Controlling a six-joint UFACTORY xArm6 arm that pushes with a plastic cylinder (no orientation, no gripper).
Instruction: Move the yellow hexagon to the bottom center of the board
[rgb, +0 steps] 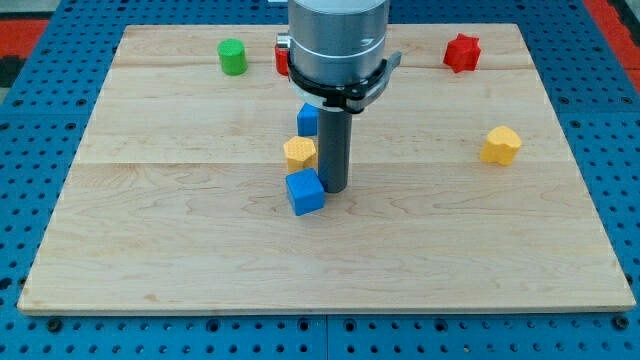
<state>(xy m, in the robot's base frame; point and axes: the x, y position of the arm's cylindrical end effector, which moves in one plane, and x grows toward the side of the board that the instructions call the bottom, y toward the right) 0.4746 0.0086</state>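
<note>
A yellow hexagon (299, 153) lies near the board's middle, just left of my dark rod. My tip (333, 190) rests on the board right beside the hexagon's right side and close to the upper right of a blue cube (305, 192). The blue cube sits directly below the hexagon and touches it or nearly does. A second blue block (307, 119) sits just above the hexagon, partly hidden by the rod. I cannot tell whether the rod touches the hexagon.
A green cylinder (232, 56) stands at the top left. A red block (282, 58) is partly hidden behind the arm's body. A red star (461, 52) lies at the top right. Another yellow block (500, 145) lies at the right. The wooden board (320, 270) sits on a blue pegboard.
</note>
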